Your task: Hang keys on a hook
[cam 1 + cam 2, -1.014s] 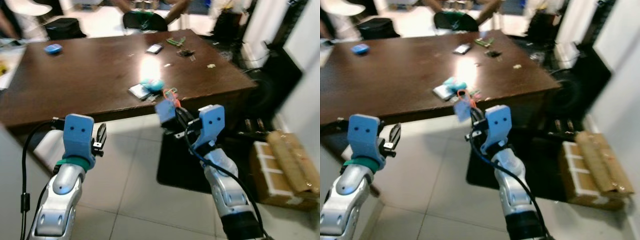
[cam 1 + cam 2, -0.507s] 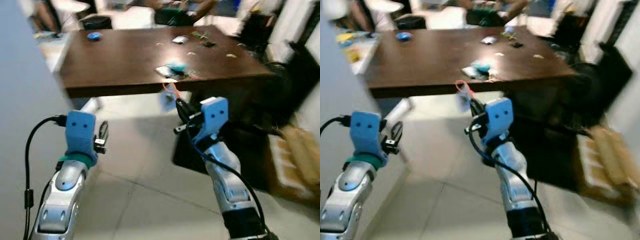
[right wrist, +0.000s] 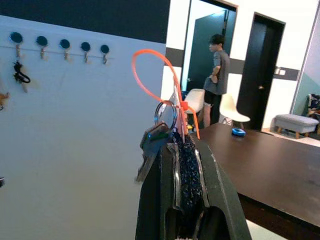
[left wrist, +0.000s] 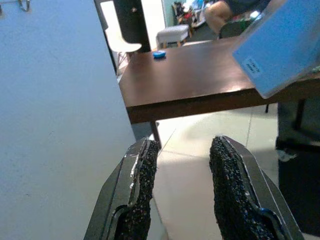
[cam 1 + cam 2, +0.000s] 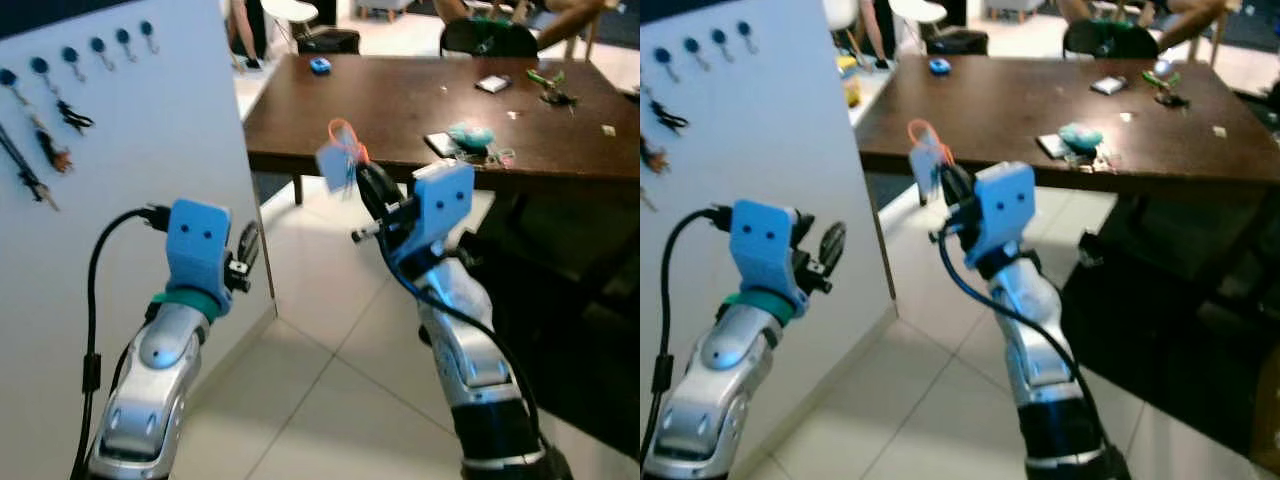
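Before a white board [image 5: 150,130] with hooks [image 5: 97,46] at ten o'clock, right gripper [image 5: 362,180] clamped on keys [image 3: 156,137] with orange loop [image 3: 150,75], left gripper [image 4: 180,190] parted, empty, brown table [image 5: 400,110] at one o'clock.

Keys [image 3: 152,145] on a metal ring with an orange loop [image 3: 152,77] and a pale blue tag [image 5: 333,164], pinched upright between the closed fingers of the right hand [image 3: 181,150], loop uppermost. Row of blue-capped hooks [image 3: 61,46] along the top of a white board [image 3: 85,150], some already carrying keys.
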Robot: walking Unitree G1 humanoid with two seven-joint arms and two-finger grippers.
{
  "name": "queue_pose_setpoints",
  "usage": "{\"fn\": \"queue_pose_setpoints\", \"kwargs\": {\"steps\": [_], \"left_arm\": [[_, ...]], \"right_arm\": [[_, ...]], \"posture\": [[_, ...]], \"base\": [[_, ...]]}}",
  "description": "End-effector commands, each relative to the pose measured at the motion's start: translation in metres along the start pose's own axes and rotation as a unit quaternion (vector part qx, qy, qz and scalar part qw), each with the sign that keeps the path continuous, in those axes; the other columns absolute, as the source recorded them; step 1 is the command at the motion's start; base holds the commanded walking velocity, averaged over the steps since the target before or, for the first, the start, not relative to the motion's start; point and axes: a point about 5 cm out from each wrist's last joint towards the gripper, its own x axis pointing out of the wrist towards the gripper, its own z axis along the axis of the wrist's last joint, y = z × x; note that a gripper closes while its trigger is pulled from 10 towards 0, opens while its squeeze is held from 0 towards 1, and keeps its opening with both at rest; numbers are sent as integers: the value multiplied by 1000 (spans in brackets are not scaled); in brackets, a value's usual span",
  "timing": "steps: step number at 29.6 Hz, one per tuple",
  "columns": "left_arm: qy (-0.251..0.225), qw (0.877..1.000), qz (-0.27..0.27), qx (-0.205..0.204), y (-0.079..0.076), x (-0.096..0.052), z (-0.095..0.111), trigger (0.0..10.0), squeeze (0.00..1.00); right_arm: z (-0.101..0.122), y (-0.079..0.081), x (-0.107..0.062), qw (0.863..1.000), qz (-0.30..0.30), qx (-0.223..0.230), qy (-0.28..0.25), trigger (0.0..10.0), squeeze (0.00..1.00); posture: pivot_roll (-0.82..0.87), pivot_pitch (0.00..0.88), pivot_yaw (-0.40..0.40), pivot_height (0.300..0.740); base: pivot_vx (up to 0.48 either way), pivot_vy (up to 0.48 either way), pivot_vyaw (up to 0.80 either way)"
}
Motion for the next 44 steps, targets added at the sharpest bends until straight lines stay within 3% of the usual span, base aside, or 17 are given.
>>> {"fn": "queue_pose_setpoints", "kwargs": {"steps": [1,20,31,39,44], "left_arm": [[7,1000,1,3,2,-1,-1,10000,0],[0,1000,-3,7,1,-1,3,10000,0],[-3,1000,-4,5,-1,1,5,10000,0],[-3,1000,-2,4,0,1,5,10000,0],[-1,1000,3,-4,1,1,5,10000,0]], "right_arm": [[-1,4,0,1000,6,7,2,10000,0],[-3,4,-1,1000,2,11,10,10000,0],[0,3,-2,1000,3,19,1,10000,0],[2,4,-1,1000,13,-10,2,10000,0],[1,6,-1,1000,21,-6,4,10000,0]], "posture": [[-63,0,96,740],[-61,0,97,740],[-61,0,97,740],[-65,0,97,740],[-65,0,97,740]], "base": [[0,0,794],[31,0,794],[460,0,0],[451,0,300],[0,0,0]]}}
